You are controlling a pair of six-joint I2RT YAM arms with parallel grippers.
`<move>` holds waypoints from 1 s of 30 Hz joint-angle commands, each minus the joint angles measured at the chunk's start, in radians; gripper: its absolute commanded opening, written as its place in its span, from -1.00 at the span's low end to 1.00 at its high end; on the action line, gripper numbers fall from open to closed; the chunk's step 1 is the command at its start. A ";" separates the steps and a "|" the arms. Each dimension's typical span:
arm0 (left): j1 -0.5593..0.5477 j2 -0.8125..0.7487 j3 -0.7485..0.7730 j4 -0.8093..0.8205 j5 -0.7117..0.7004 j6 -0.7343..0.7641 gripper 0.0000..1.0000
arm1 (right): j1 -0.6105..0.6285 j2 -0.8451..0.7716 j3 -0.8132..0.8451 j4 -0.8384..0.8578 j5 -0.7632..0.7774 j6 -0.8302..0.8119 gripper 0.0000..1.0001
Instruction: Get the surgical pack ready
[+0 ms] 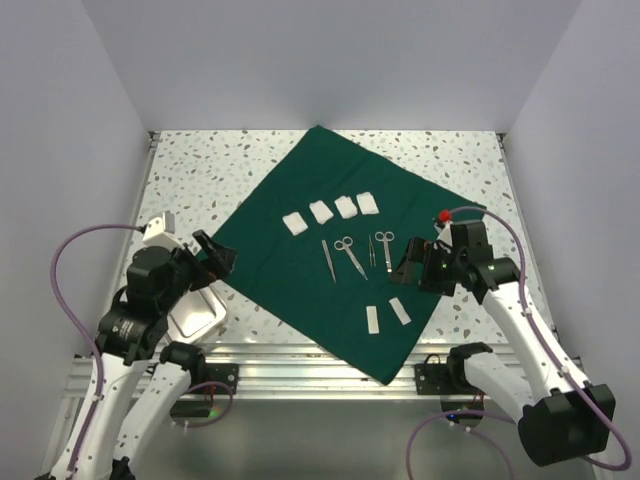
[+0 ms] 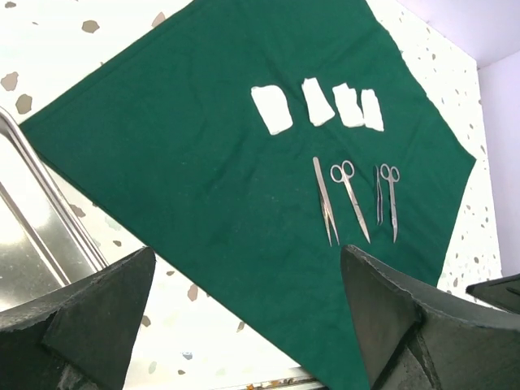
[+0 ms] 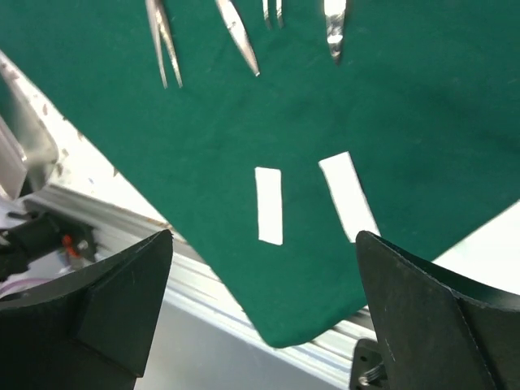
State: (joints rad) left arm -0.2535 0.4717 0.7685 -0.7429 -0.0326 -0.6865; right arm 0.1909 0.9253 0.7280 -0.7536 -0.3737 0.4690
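Note:
The dark green drape (image 1: pixel 320 215) lies spread flat as a diamond on the speckled table. On it lie a row of white pads (image 1: pixel 331 213), steel forceps and scissors (image 1: pixel 352 254), and two white strips (image 1: pixel 386 316) near its front corner. The steel tray (image 1: pixel 198 314) sits bare on the table left of the drape. My left gripper (image 1: pixel 216 255) is open and empty above the drape's left corner, next to the tray. My right gripper (image 1: pixel 408 265) is open and empty above the drape's right side. The instruments (image 2: pixel 357 199) show in the left wrist view, the strips (image 3: pixel 313 201) in the right wrist view.
The drape's front corner (image 3: pixel 309 329) hangs over the table's near edge and the aluminium rail (image 1: pixel 300 360). White walls enclose the table on three sides. The tray's rim (image 2: pixel 49 203) shows at the left of the left wrist view.

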 commanded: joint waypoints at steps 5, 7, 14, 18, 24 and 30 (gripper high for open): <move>0.003 0.140 -0.027 0.102 0.111 0.005 0.91 | 0.053 0.087 0.114 0.078 0.016 -0.066 0.97; 0.003 0.151 -0.037 0.120 0.128 -0.001 0.87 | 0.134 0.162 0.131 0.131 0.027 -0.043 0.97; 0.002 0.209 -0.101 0.184 0.212 -0.019 0.75 | 0.344 0.478 0.258 0.247 0.111 0.002 0.46; 0.002 0.255 -0.123 0.200 0.229 -0.033 0.69 | 0.393 0.648 0.362 0.257 0.122 -0.006 0.26; 0.000 0.254 -0.164 0.257 0.226 -0.068 0.62 | 0.478 0.840 0.494 0.255 0.205 0.002 0.16; -0.003 0.294 -0.166 0.269 0.220 -0.070 0.60 | 0.533 0.966 0.622 0.197 0.298 -0.015 0.01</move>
State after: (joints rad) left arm -0.2539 0.7540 0.6052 -0.5301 0.1761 -0.7418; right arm 0.7078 1.8671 1.2884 -0.5274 -0.1711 0.4686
